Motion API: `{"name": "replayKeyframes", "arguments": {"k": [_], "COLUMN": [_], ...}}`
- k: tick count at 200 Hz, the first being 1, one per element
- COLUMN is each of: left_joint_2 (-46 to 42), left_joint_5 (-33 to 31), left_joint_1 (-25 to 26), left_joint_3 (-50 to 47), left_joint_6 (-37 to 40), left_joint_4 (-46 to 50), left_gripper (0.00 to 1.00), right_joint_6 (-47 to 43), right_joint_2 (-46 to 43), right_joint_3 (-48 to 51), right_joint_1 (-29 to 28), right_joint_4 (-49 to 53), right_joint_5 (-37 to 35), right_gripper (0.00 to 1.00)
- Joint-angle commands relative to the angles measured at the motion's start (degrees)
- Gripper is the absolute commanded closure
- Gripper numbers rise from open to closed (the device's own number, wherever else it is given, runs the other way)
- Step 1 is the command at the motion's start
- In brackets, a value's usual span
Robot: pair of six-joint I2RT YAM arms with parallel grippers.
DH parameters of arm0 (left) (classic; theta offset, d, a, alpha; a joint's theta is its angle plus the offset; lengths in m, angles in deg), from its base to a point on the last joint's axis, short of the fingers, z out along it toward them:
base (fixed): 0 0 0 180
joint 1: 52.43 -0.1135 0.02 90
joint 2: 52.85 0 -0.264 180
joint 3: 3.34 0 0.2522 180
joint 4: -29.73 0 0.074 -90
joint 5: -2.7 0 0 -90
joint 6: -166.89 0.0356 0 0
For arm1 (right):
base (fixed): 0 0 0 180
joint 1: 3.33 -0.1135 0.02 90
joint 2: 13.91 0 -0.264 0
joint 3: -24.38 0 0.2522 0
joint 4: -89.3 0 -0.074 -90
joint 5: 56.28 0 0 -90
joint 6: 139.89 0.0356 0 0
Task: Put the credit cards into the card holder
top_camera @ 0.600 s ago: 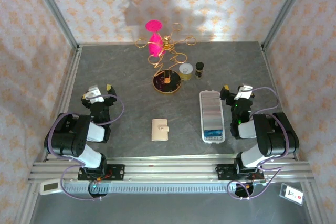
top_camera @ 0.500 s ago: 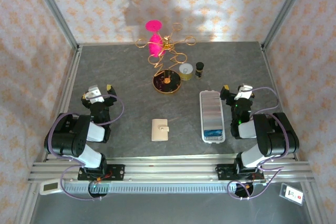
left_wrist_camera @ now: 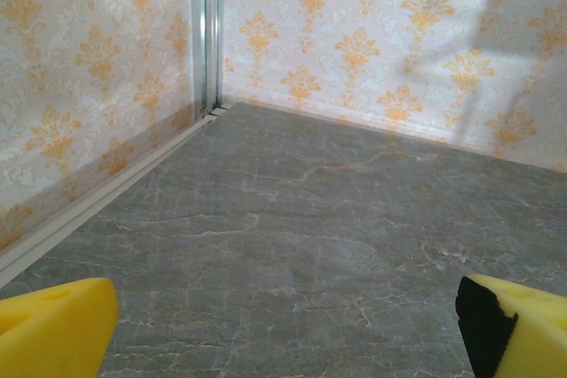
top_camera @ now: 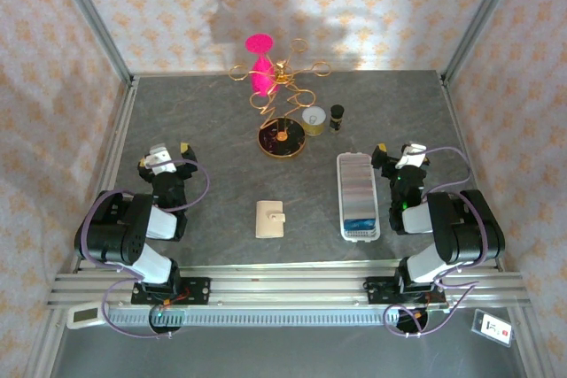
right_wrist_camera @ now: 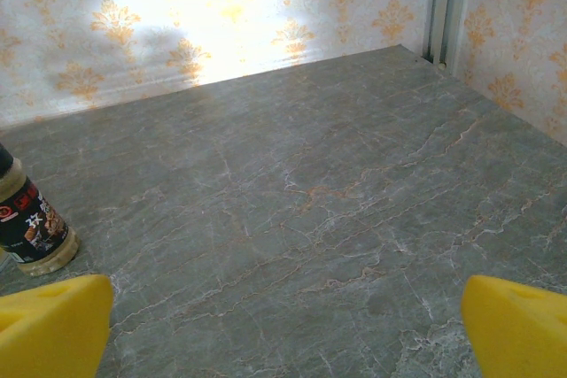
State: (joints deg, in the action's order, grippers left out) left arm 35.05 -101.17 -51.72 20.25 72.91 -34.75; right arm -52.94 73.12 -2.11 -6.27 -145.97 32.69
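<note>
grey marbled table [top_camera: 204, 130], floral-papered walls [top_camera: 372, 6]

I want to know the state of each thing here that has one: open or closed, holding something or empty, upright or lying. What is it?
Cream-beige folding leather-look card holder: closed, lying flat.
Blue credit cards: lying in the near end of the long white ridged tray, not yet in the holder.
Left gripper: fingers open, empty.
Right gripper: fingers open, empty.
Small dark bottle: upright.
</note>
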Motion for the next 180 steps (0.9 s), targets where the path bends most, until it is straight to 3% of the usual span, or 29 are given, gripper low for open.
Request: {"name": "replayKeyframes", "arguments": {"k": [1,141,149,167,180], "left_joint_2": [0.15,-1.16,-2.46,-4.33,-7.34], "left_joint_5": [0.87,-0.38,-1.00,-1.74,-2.41], "left_joint_1": [0.34,0.29,0.32,1.35,1.75], "left_joint_3": [1.25,1.77,2.81,3.56,4.38], "left_joint_6": [0.97,0.43,-0.24,1.25,1.84], "left_joint_4": [0.10,1.91,5.72,7.78,11.38], "left_gripper": [0.01,0.01,0.01,0.01,0.01], "right_joint_6": [0.32,0.52,1.39,4.09,4.91], "right_joint_2": [0.08,-0.32,-1.83,-9.60,-13.53], "right_joint_3": [-0.67,-0.66,-2.30,-9.28,-11.05], "right_joint_1": [0.30,0.26,0.30,0.30,0.30], "right_joint_4": [-1.38,-1.42,2.09,21.59,26.56], "right_joint_5": [0.25,-0.60,-2.85,-10.04,-11.68], "right_gripper": [0.00,0.00,0.00,0.00,0.00]}}
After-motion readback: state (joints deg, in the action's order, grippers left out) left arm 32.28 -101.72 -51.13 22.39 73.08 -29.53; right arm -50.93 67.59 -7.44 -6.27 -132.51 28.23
